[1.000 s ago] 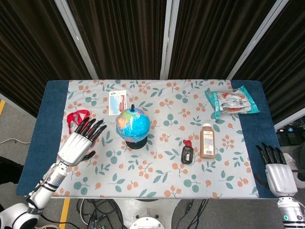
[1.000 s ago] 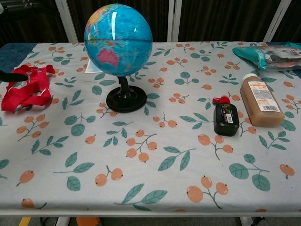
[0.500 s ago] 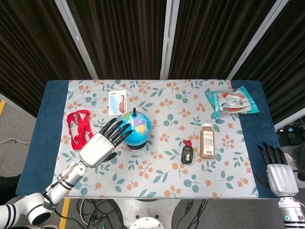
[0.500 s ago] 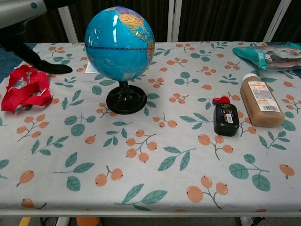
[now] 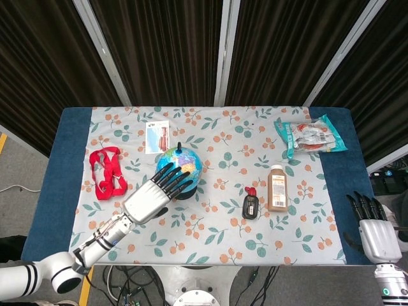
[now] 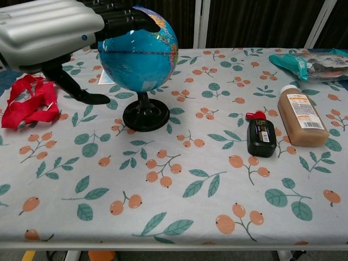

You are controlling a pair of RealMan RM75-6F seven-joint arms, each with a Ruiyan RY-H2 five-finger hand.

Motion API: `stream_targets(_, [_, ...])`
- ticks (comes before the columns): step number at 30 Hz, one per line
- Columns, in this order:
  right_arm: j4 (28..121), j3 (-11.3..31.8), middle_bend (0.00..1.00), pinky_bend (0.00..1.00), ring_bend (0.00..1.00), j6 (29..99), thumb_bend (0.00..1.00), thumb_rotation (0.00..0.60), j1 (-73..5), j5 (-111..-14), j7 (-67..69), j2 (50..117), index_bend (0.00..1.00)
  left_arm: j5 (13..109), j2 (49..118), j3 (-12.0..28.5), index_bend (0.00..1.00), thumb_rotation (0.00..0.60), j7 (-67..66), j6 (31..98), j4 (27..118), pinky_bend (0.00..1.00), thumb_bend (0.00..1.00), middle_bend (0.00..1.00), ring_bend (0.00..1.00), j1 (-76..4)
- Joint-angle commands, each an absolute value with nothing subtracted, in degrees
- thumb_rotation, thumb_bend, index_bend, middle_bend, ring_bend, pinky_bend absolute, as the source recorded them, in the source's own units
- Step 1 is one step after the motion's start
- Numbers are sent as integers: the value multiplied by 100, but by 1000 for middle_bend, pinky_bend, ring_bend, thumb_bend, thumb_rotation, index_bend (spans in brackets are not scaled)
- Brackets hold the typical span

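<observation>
Table, covered by a cloth printed with leaves and orange berries, is shown from above in the head view and from the front edge in the chest view. A blue mat is seen at both ends of the table beyond the cloth. The left hand is extended over the near left part of the cloth, its dark fingers spread apart and laid against the near side of the globe; nothing is enclosed by them. In the chest view the same hand is seen large at the upper left, fingers in front of the upper left of the globe and the thumb pointing down beside it, clear of the sphere. The globe is placed left of the table's centre, upright on a black round base. The right hand is held past the table's right near corner, well apart from every object, fingers straight and apart and nothing held. A teal snack bag is laid at the far right. A brown juice bottle is laid on its side right of centre, with a small black bottle with a red cap just beside it. A red strap is bunched at the left, and a small card lies behind the globe.
</observation>
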State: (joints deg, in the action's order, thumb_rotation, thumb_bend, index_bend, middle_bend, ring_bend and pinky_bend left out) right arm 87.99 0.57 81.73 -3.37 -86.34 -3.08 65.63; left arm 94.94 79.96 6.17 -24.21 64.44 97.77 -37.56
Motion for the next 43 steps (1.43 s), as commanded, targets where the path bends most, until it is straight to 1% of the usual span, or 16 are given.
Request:
stream_targets(1, [8793, 56, 0, 0, 0, 8168, 173, 600, -338, -8631, -308, 6566, 0, 9491, 8003, 600, 45, 600, -2467, 6474, 9756, 0, 180, 21, 0, -3748])
stream_targets(9, [8810, 55, 0, 0, 0, 8166, 174, 600, -343, -8643, -345, 6574, 0, 9435, 7890, 510, 45, 600, -2576, 6587, 9816, 0, 180, 21, 0, -3639])
stream_targets(15, [8839, 59, 0, 0, 0, 8181, 174, 600, -341, -8650, -366, 6563, 0, 9345, 7613, 367, 45, 600, -2633, 6762, 9839, 0, 180, 21, 0, -3408])
stream_targets(22, [8871, 57, 0, 0, 0, 8166, 173, 600, -354, -8659, -418, 6566, 0, 8938, 7218, 309, 45, 600, -2602, 7151, 9803, 0, 179, 46, 0, -2953])
stream_targets(24, [8884, 59, 0, 0, 0, 8162, 173, 600, -358, -8659, -435, 6564, 0, 8853, 7151, 310, 45, 600, -2564, 7243, 9796, 0, 180, 61, 0, -2856])
stream_targets(30, [8934, 55, 0, 0, 0, 8160, 174, 600, -368, -8677, -490, 6563, 0, 8784, 7013, 275, 45, 600, -2433, 7555, 9709, 0, 179, 63, 0, -2578])
stream_targets(38, [9050, 75, 0, 0, 0, 8200, 173, 600, -381, -8713, -524, 6519, 0, 8430, 6787, -7, 54, 600, -1993, 8262, 9389, 0, 180, 63, 0, -1715])
stream_targets(43, [9121, 70, 0, 0, 0, 8181, 167, 600, -398, -8718, -678, 6556, 0, 8261, 6677, -194, 54, 600, -1452, 8672, 9061, 0, 179, 63, 0, -1130])
